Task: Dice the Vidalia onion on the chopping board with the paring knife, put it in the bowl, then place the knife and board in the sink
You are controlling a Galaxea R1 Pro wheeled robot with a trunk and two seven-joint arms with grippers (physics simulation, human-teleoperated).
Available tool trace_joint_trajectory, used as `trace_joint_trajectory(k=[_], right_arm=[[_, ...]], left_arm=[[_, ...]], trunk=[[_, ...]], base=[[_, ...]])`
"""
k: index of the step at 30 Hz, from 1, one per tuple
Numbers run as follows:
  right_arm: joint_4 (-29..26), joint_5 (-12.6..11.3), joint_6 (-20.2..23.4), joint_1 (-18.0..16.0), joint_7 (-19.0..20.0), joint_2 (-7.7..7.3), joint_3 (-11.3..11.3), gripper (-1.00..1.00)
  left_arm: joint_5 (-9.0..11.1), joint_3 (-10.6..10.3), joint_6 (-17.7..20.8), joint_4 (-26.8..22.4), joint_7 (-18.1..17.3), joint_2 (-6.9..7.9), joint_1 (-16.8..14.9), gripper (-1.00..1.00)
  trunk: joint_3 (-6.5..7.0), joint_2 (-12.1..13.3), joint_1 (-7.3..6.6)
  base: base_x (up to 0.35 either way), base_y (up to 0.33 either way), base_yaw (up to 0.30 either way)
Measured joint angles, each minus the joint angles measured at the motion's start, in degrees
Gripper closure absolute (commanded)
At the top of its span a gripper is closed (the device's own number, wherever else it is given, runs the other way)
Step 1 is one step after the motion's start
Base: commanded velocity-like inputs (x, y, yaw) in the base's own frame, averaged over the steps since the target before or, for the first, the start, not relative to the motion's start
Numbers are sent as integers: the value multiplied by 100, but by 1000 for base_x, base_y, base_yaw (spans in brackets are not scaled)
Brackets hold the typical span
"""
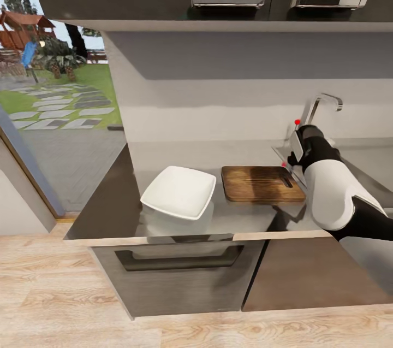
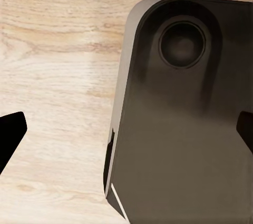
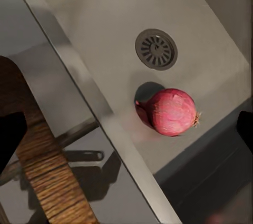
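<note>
Below the right tool (image 3: 126,129), whose dark fingertips (image 3: 10,139) stand wide apart and empty, the red-skinned onion (image 3: 171,112) lies in the sink (image 3: 100,8) beside the drain (image 3: 156,49). The chopping board (image 1: 262,184) and empty bowl (image 1: 179,192) sit apart on the grey bench (image 1: 109,200). The left tool (image 2: 126,129) spreads open over wooden floor (image 2: 52,50).

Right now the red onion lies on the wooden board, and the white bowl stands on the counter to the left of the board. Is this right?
Not quite. The onion lies in the sink, beside the drain, not on the board; the right wrist view shows it. The rest holds: the white bowl stands on the counter to the left of the board, as the head view shows.
</note>
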Motion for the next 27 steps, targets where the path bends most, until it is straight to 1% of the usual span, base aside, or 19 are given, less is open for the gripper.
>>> trace_joint_trajectory(k=[4,8,27], right_arm=[[-266,2,4,-1,9,24,-4,-100],[-451,-4,4,0,9,70,-4,-100],[-511,-7,3,0,10,95,9,-100]], left_arm=[[-2,0,0,0,1,0,0,-100],[0,1,0,1,1,-6,0,-100],[-3,0,0,0,1,-9,0,-100]], trunk=[[0,0,0],[0,0,2],[0,0,4]], base=[[-25,0,0],[-197,0,0],[-328,0,0]])
